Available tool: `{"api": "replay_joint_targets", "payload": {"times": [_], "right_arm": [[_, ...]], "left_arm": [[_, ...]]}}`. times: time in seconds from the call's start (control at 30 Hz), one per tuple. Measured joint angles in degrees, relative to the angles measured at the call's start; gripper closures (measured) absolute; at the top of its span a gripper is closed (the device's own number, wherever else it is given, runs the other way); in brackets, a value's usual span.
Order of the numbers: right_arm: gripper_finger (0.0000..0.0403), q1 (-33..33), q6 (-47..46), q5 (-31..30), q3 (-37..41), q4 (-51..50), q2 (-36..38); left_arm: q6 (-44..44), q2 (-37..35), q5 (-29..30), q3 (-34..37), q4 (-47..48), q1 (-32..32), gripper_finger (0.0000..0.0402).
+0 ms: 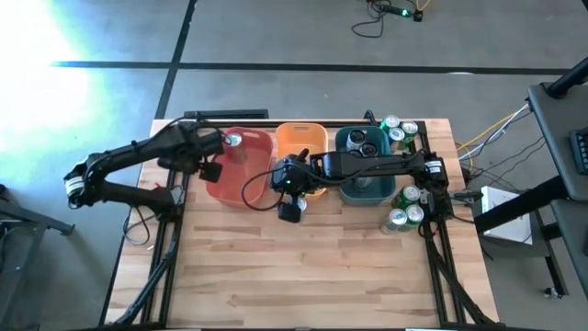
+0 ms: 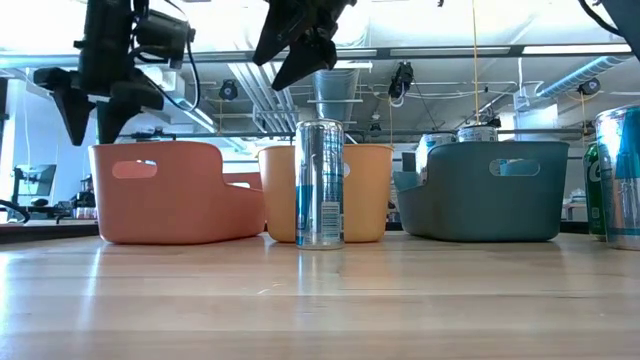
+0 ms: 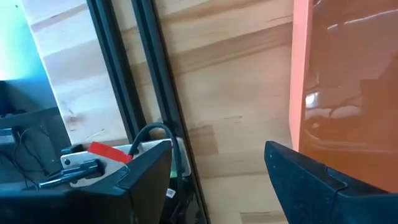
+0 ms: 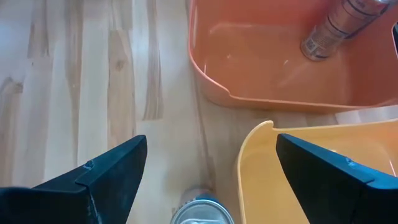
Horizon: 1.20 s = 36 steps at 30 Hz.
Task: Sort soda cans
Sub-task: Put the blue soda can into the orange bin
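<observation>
Blue-and-silver can (image 2: 320, 184) under right gripper (image 4: 205, 163), jaws apart, left gripper (image 3: 217, 171) spread above table at red bin's left edge

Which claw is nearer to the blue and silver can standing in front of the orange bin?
The right claw is nearer, open directly above the blue-and-silver can. The left claw is off to the side, open above the table just left of the red bin.

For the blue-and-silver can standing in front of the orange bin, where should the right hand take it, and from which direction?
Probably from straight above, fingers closing on the upper side wall. The blue-and-silver can stands upright and alone on the table, close in front of the orange bin, so a sideways approach risks hitting the bin. The right hand hangs open over it, a finger on each side.
</observation>
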<state>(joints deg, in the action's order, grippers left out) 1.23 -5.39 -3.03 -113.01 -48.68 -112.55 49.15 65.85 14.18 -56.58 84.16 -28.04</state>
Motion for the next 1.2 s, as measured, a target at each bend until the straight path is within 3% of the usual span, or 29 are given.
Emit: {"api": "replay_joint_targets", "payload": {"times": [0.67,1.2], "right_arm": [[0.0051,0.0,-0.2,0.0,0.0,-2.1,1.4],[0.0051,0.0,-0.1,0.0,0.0,-2.1,2.9]], "left_arm": [[1.4,-0.3,-5.4,5.1,0.3,4.6,0.0183],[6.0,-0.4,-6.8,4.9,-6.1,11.5,0.0183]]}}
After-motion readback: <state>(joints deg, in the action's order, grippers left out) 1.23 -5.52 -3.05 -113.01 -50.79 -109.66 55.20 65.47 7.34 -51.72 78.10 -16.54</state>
